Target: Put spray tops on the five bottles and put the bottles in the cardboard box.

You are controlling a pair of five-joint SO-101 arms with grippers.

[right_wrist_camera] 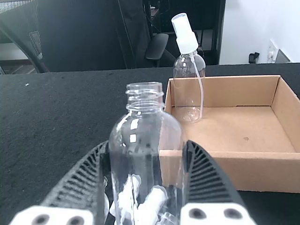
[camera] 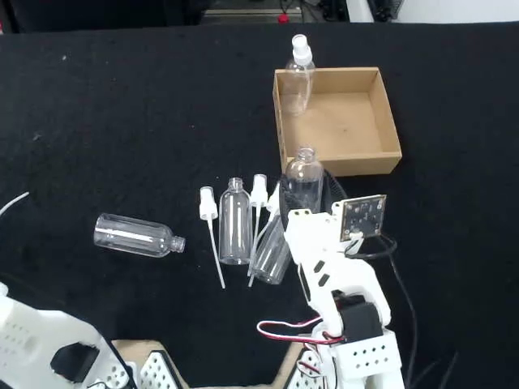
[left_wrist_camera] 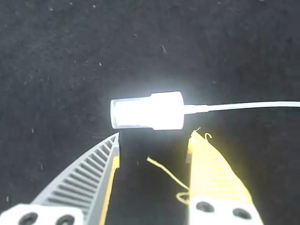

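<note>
R gripper (right_wrist_camera: 146, 146) clamps an uncapped bottle (camera: 304, 174) upright, mid-frame in high view, just below the box (camera: 389, 121). 1 capped bottle (camera: 298, 77) stands in the box's upper-left corner. L gripper (left_wrist_camera: 154, 145) fingers are spread, with a top (left_wrist_camera: 147, 111) lying just off their tips.

Risks: the light top may skid if nudged, and the bottle could tilt in the grip.

The top's tube (left_wrist_camera: 243, 106) is cut off at the frame edge. 1 lying bottle (camera: 272, 255) is partly under the R arm (camera: 332, 267).
</note>
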